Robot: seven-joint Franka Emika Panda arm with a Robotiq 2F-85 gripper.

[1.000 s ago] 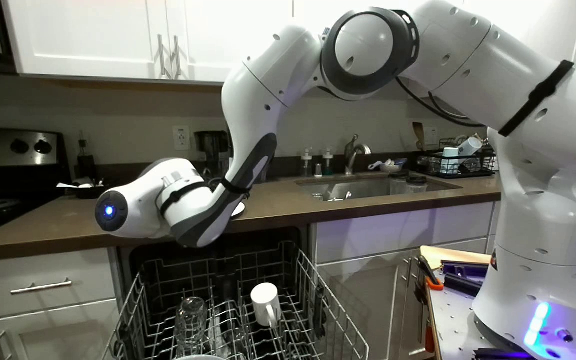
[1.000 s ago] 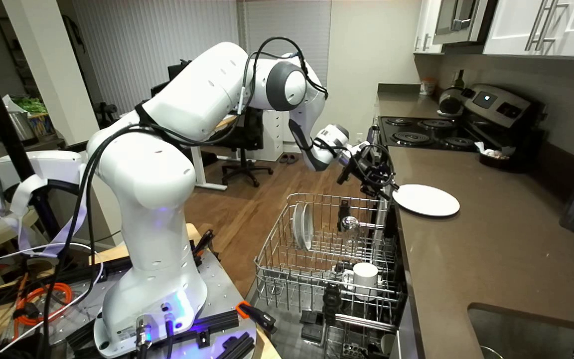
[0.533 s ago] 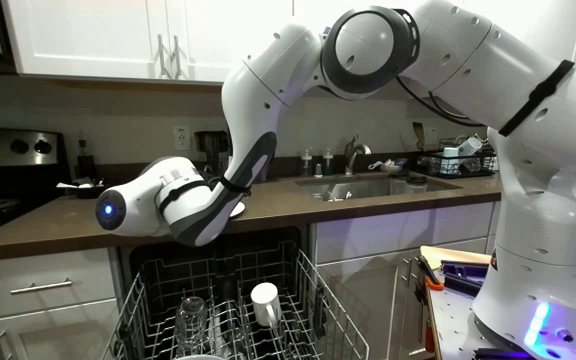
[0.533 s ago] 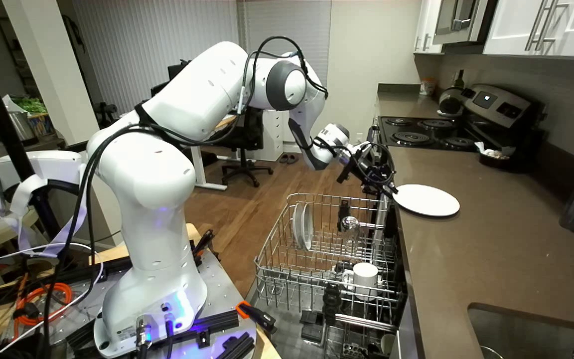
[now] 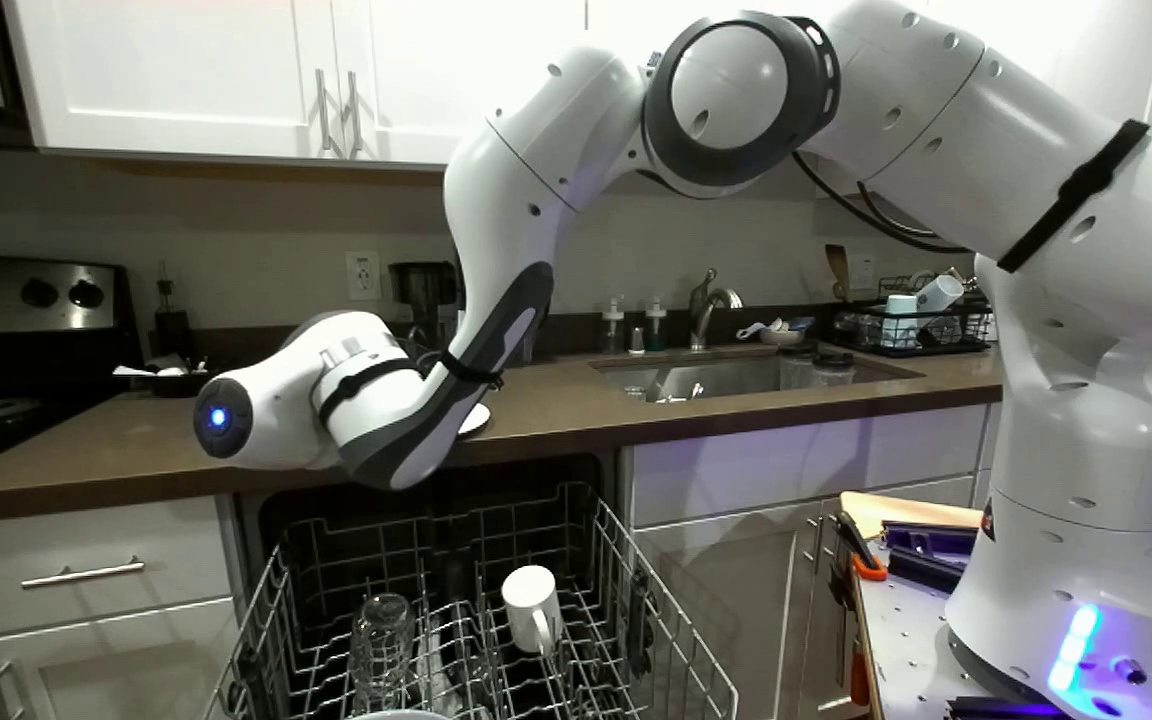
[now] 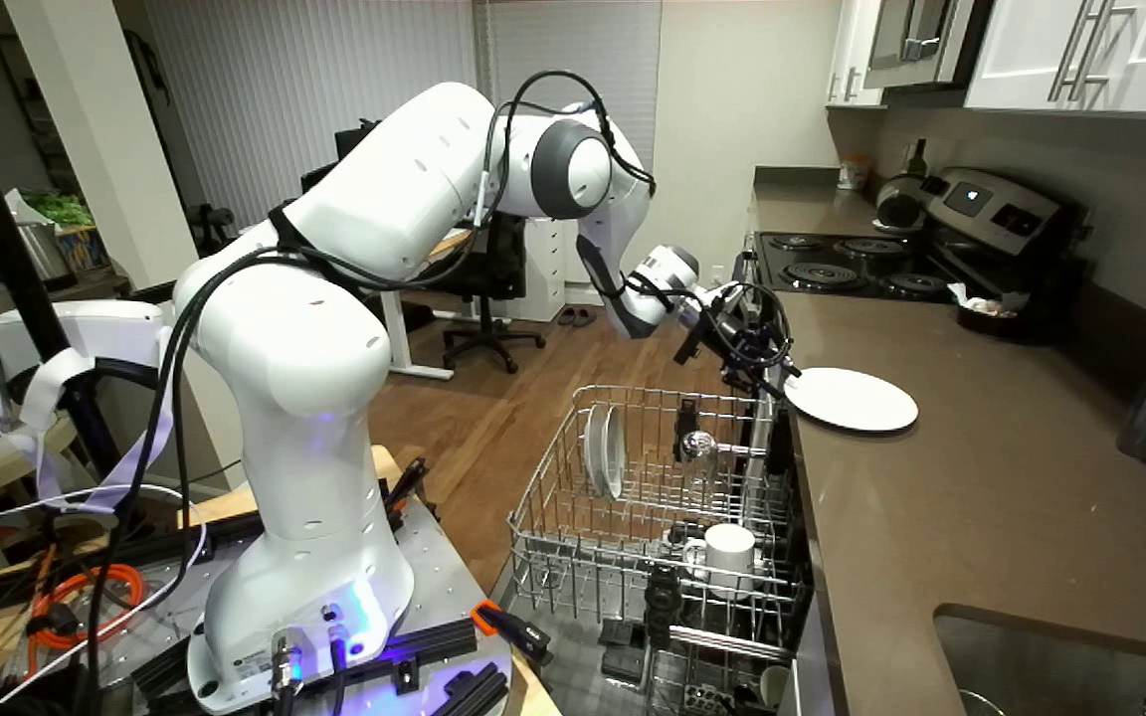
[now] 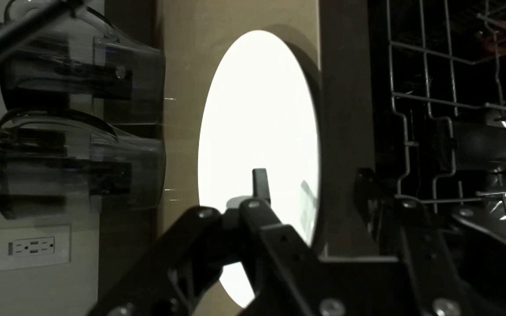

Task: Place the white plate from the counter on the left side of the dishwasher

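The white plate (image 6: pixel 852 400) lies flat on the brown counter (image 6: pixel 1011 477), close to the edge above the dishwasher rack (image 6: pixel 633 552). From the wrist the same plate (image 7: pixel 257 109) fills the middle of the picture. My gripper (image 7: pixel 312 186) stands open across the plate's near rim. One finger (image 7: pixel 260 184) is over the plate; the opposite finger (image 7: pixel 364 188) lies beyond the counter's edge, and I cannot tell whether either touches the plate. In an exterior view the arm hides the gripper and most of the plate (image 5: pixel 476 420).
In the pulled-out rack are a white mug (image 5: pixel 531 605), a clear glass (image 5: pixel 383 640) and upright plates (image 6: pixel 605 452). The sink (image 5: pixel 736 375) and the stove (image 6: pixel 857 264) lie along the counter. Clear pitchers (image 7: pixel 81 171) show in the wrist view.
The arm has risen very slightly. The fingertips by the plate's rim look about as far apart as half a second ago. The plate has not visibly moved.
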